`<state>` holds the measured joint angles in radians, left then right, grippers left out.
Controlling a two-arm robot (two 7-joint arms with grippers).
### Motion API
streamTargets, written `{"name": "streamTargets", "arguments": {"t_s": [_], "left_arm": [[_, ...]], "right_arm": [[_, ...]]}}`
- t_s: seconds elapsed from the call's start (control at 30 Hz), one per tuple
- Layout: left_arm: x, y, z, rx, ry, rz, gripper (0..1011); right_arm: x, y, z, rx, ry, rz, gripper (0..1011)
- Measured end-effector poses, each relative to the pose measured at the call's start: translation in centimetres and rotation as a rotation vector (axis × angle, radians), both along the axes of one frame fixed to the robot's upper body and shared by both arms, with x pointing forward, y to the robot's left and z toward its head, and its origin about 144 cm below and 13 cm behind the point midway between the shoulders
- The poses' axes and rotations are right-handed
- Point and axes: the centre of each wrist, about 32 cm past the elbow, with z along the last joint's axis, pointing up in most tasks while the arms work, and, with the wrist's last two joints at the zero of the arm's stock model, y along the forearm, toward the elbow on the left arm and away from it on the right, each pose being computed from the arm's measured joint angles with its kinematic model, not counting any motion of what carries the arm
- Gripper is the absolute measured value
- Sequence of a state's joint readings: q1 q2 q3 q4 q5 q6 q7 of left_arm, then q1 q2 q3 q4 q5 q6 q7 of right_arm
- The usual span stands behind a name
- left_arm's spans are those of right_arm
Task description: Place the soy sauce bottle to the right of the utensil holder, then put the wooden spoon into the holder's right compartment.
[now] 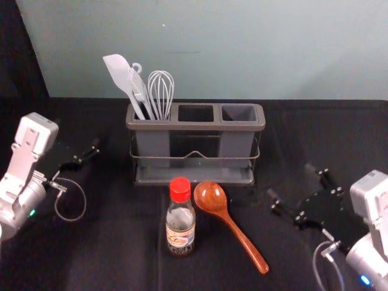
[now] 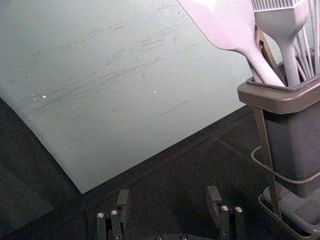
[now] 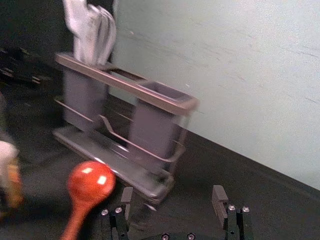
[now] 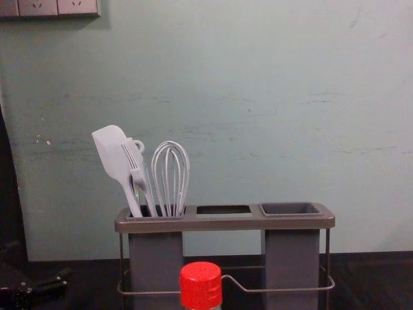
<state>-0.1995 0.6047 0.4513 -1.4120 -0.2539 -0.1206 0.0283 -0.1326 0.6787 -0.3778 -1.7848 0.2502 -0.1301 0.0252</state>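
Observation:
The left gripper [image 1: 87, 153] is open and empty, left of the utensil holder [image 1: 194, 126]; in the left wrist view the left gripper [image 2: 168, 195] has its fingers wide apart. My right gripper [image 1: 290, 180], also open and empty, is right of the wooden spoon [image 1: 210, 198]; the right wrist view shows the right gripper [image 3: 172, 194] with the spoon [image 3: 91, 182] at one side. The red-capped soy sauce bottle [image 1: 180, 225] stands upright before the holder, just left of the spoon, whose bowl points toward the holder. The holder's right compartment [image 1: 239, 113] is empty.
A white spatula [image 1: 122, 77], a small brush-like utensil and a whisk [image 1: 161, 91] stand in the holder's left compartment. The middle slot has no utensil. Behind the black-covered table rises a pale wall [image 4: 258, 97], with a socket panel [image 4: 48, 8] at its upper left.

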Motion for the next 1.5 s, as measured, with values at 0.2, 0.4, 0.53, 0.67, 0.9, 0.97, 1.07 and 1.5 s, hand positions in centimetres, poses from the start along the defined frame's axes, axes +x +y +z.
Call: {"name": "streamTargets", "arguments": {"t_s": [0.2, 0.4, 0.53, 0.67, 0.9, 0.97, 1.07, 1.5], "left_arm": [[0.0, 0.0, 0.0, 0.0, 0.0, 0.0, 1000], [0.0, 0.0, 0.0, 0.0, 0.0, 0.0, 1000], [0.0, 0.0, 0.0, 0.0, 0.0, 0.0, 1000], [0.0, 0.0, 0.0, 0.0, 0.0, 0.0, 1000], [0.0, 0.0, 0.0, 0.0, 0.0, 0.0, 1000], [0.0, 0.0, 0.0, 0.0, 0.0, 0.0, 1000], [0.0, 0.0, 0.0, 0.0, 0.0, 0.0, 1000], [0.0, 0.0, 0.0, 0.0, 0.0, 0.0, 1000]], "right_arm": [[-2.0, 1.5, 0.1, 0.059, 0.001, 0.066, 1002], [-3.5, 2.9, 0.0, 0.105, 0.009, 0.124, 1002], [-4.0, 4.2, -0.3, 0.147, 0.017, 0.175, 1002], [-4.1, 5.3, -0.3, 0.173, 0.02, 0.221, 1002], [-3.4, 7.2, 0.2, 0.202, 0.01, 0.288, 1002], [-2.8, 7.7, 0.4, 0.212, 0.012, 0.305, 1002], [-1.9, 8.2, 0.6, 0.23, 0.021, 0.329, 1002], [0.7, 10.1, 0.8, 0.28, 0.066, 0.392, 1002]]}}
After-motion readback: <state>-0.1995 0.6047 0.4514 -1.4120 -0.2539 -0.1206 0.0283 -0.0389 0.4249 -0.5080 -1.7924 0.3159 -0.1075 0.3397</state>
